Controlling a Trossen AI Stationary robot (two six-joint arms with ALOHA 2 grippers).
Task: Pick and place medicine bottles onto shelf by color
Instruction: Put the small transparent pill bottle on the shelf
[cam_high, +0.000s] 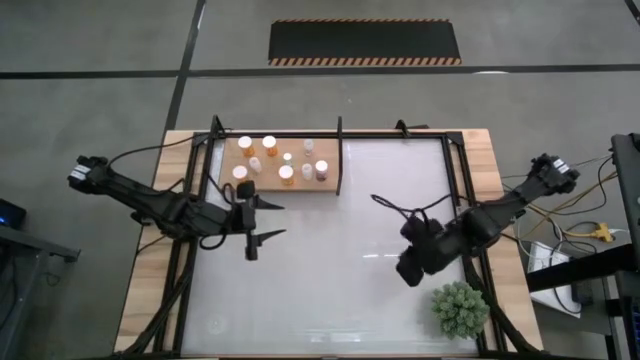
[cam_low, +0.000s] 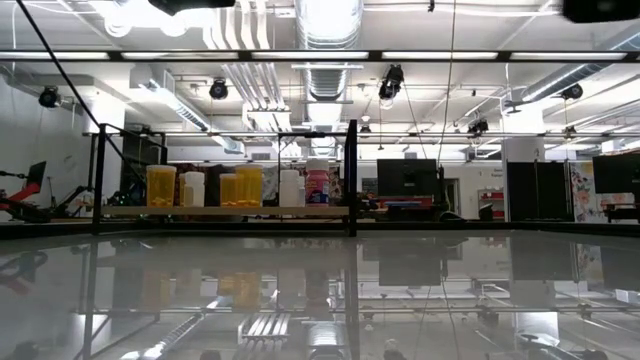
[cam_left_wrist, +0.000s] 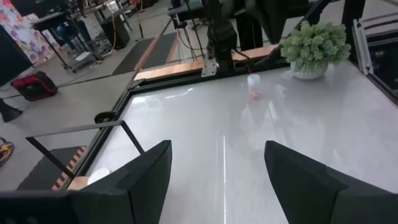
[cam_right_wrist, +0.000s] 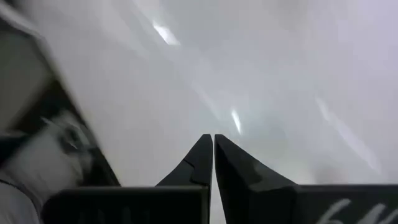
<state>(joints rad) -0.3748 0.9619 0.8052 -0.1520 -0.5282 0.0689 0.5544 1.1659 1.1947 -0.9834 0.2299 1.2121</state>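
Observation:
The shelf (cam_high: 300, 189), a pale wood board in a black frame, lies at the table's far left. Several medicine bottles (cam_high: 268, 144) with white caps stand on it, some orange, some whitish, some purple. In the low view they stand in a row (cam_low: 230, 190) on the board (cam_low: 130, 211). My left gripper (cam_high: 270, 221) hovers open just near of the shelf, pointing toward the table's right, with nothing between its fingers (cam_left_wrist: 217, 180). My right gripper (cam_high: 408, 272) is shut and empty over the table's right half, pointing down at the bare top (cam_right_wrist: 212, 146).
A spiky green potted plant (cam_high: 459, 307) stands at the near right corner, close to my right arm, and shows too in the left wrist view (cam_left_wrist: 314, 43). A small white and pink thing (cam_left_wrist: 253, 84) sits on the white tabletop (cam_high: 330, 290) before it.

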